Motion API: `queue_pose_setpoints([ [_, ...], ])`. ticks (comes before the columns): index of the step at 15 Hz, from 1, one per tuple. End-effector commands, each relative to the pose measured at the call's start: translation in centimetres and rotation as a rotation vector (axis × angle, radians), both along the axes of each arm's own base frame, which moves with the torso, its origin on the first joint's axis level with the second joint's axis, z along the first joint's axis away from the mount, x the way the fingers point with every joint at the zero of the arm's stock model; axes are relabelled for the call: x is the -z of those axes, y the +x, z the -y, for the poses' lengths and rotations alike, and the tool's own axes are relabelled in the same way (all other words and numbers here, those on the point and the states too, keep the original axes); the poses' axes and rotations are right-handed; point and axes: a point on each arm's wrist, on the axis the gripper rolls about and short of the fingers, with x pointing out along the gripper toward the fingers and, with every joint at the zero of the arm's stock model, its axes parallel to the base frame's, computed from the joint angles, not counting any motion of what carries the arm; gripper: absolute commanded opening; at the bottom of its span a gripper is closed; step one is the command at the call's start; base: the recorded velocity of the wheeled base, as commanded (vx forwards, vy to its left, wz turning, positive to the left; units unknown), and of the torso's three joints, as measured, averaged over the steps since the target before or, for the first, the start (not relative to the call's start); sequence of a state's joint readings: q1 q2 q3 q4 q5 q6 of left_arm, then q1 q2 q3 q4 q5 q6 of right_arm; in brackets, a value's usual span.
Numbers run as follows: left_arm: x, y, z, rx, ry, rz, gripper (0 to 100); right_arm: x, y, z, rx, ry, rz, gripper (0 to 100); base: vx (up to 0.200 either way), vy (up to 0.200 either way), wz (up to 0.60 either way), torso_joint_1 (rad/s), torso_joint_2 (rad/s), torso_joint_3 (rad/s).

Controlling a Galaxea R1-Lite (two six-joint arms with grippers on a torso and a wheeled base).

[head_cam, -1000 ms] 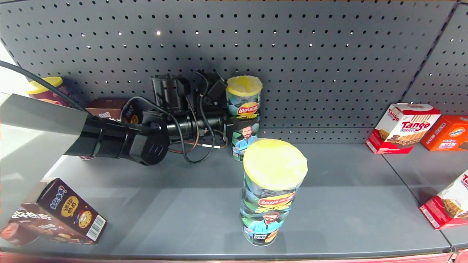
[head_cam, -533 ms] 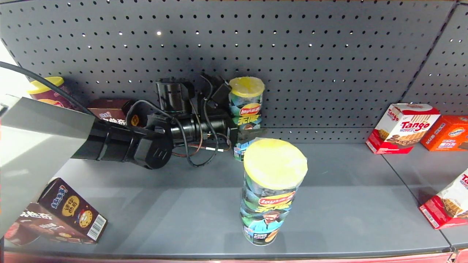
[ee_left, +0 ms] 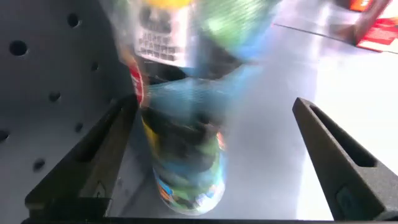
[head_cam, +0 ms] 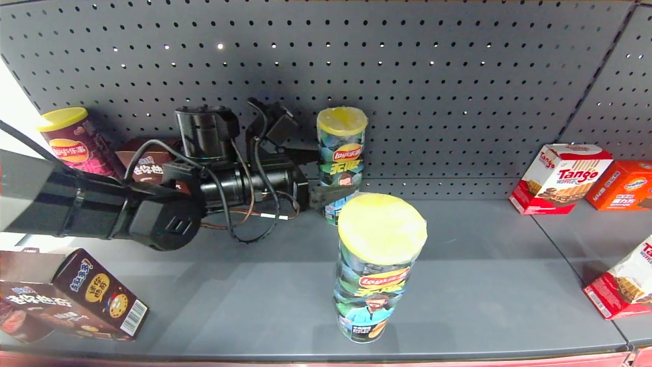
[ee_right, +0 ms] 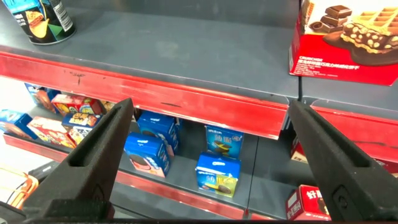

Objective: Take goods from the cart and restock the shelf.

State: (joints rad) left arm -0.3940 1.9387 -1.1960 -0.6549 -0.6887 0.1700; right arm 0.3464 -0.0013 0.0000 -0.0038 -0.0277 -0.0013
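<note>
Two tall chip cans with yellow lids stand upright on the grey shelf (head_cam: pixel 484 275). The rear can (head_cam: pixel 342 148) stands against the pegboard wall, and the front can (head_cam: pixel 379 265) is near the shelf's front edge. My left gripper (head_cam: pixel 333 169) comes in from the left and is open, its fingers on either side of the rear can. In the left wrist view that can (ee_left: pixel 186 130) is blurred and sits between the spread fingers of the left gripper (ee_left: pixel 214 106), close to one of them. My right gripper (ee_right: pixel 209 109) is open and holds nothing, out in front of the shelf's red front edge (ee_right: pixel 186 93).
Brown cookie boxes (head_cam: pixel 97 295) lie at the front left. A purple can (head_cam: pixel 71 142) and a brown box (head_cam: pixel 147 163) stand behind the left arm. Wafer boxes (head_cam: pixel 560 178) and an orange box (head_cam: pixel 624 186) stand at the right. Blue boxes (ee_right: pixel 149 146) fill a lower shelf.
The left gripper has opened and let go of the rear can, which still stands on the shelf. The left arm has drawn back to the left.
</note>
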Motion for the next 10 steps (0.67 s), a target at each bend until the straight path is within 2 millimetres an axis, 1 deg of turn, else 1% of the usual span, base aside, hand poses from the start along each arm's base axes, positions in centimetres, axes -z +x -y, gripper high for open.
queue_pose_setpoints([
  [1,-1.7,-2.3,-1.4,-0.043,-0.007,0.027,100,0.0,0.0,0.0,0.0,0.0,0.0,100,0.0,0.0,0.0,0.0,0.0,0.0],
  [3,-1.7,-2.8,-1.7,-0.098,-0.004,0.034,100,0.0,0.0,0.0,0.0,0.0,0.0,100,0.0,0.0,0.0,0.0,0.0,0.0],
  [5,-1.3,-3.0,-2.1,-0.182,-0.013,0.061,100,0.0,0.0,0.0,0.001,-0.001,-0.002,100,0.0,0.0,0.0,0.0,0.0,0.0],
  [7,-0.6,-2.8,-2.8,-0.212,0.019,0.067,100,0.0,0.0,0.0,0.0,0.0,0.0,100,0.0,0.0,0.0,0.0,0.0,0.0],
  [10,-0.2,-2.8,-2.7,-0.255,0.051,0.085,100,0.0,0.0,0.0,0.0,0.0,0.0,100,0.0,0.0,0.0,0.0,0.0,0.0],
])
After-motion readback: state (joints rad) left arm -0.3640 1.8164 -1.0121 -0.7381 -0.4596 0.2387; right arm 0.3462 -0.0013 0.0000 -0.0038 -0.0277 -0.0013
